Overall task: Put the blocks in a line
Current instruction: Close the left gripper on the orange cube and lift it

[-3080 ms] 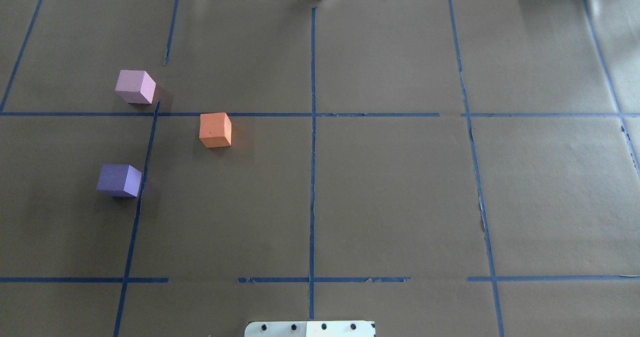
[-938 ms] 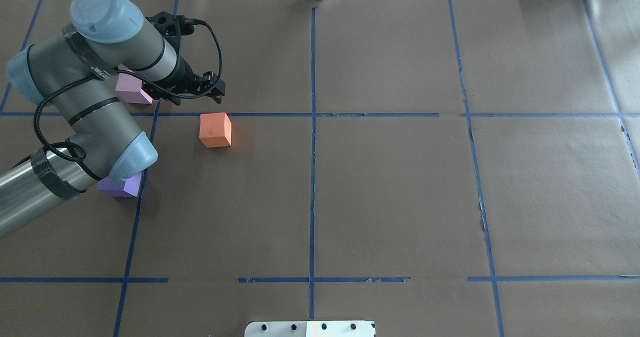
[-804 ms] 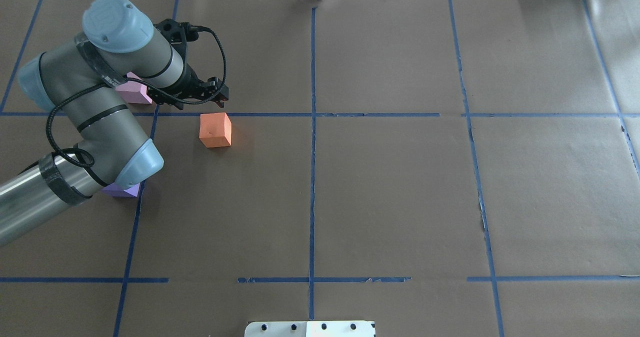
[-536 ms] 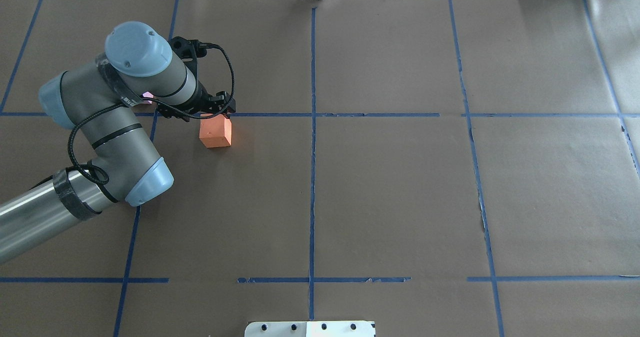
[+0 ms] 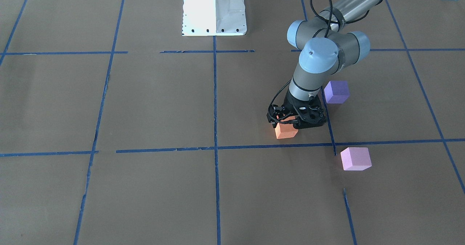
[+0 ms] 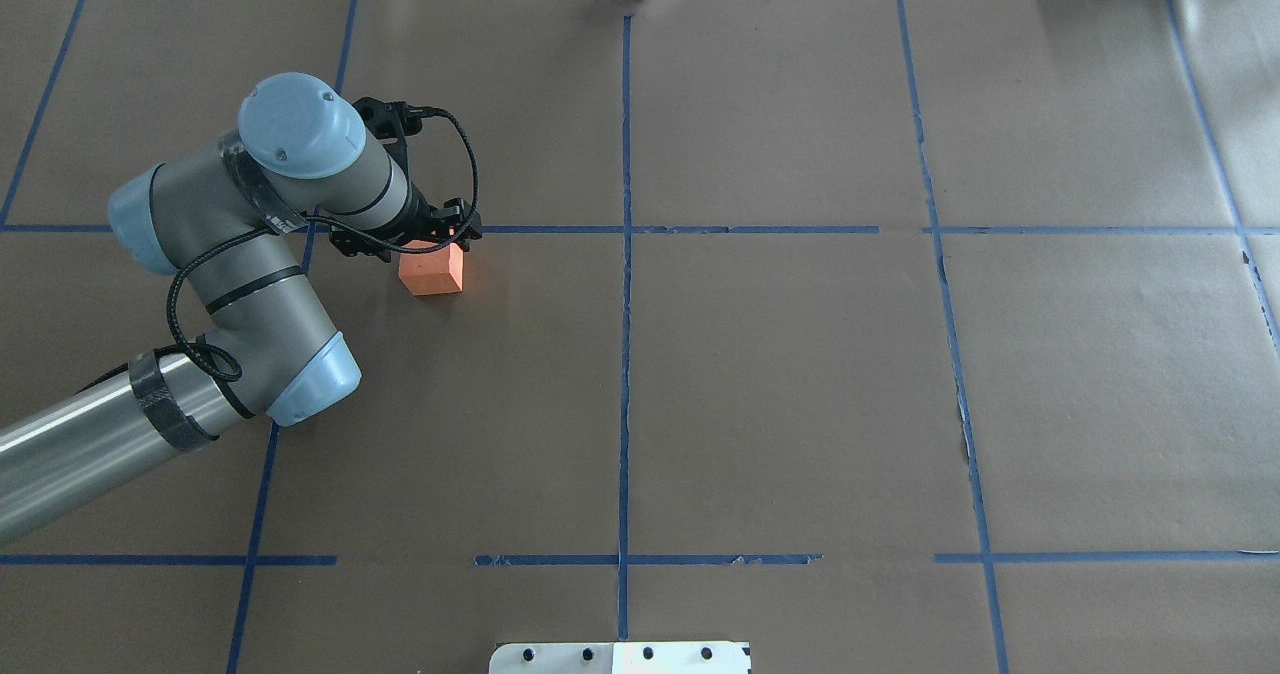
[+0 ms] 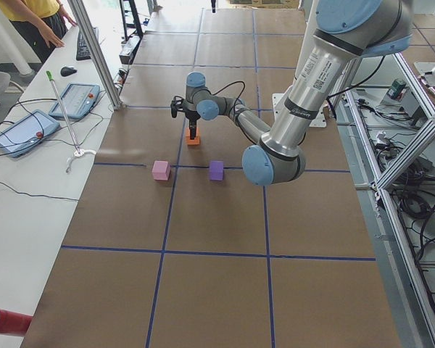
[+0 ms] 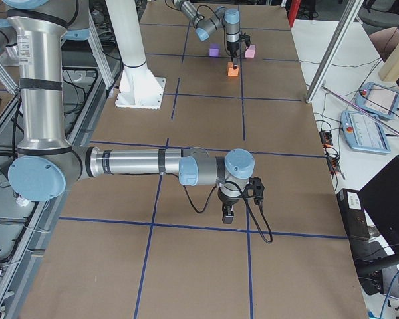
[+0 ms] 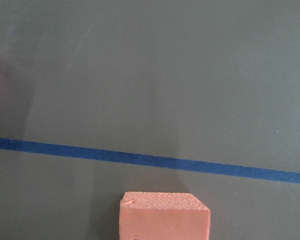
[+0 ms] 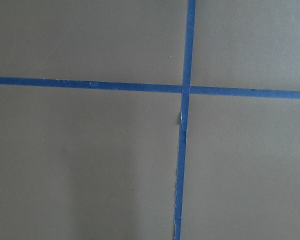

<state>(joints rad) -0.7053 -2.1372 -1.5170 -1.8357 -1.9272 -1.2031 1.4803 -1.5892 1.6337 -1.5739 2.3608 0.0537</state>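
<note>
Barely started, judging by the layout: no line formed yet. Three blocks loose on the brown paper-covered surface, set out as a rough triangle. Orange block just on the robot's side of a blue tape line. Dark purple block nearer the robot and toward its left. Pale pink block across that tape line, farther from the robot, also toward its left. All three well apart from one another. Left claw pointed down right over the orange block, at or just above its top. Spread wide, not closed on the block — only the block's top edge at the bottom of the wrist view, no fingers. Probably the first pick, then. Right claw low over bare paper near a tape crossing, far from the blocks; seen only from the side, so cannot tell if wide or closed. Left to do, at a guess: grip the orange block, bring it level with the other two, perhaps shift those as well. No box, tray or bin in any view — every block resting straight on the paper.
</note>
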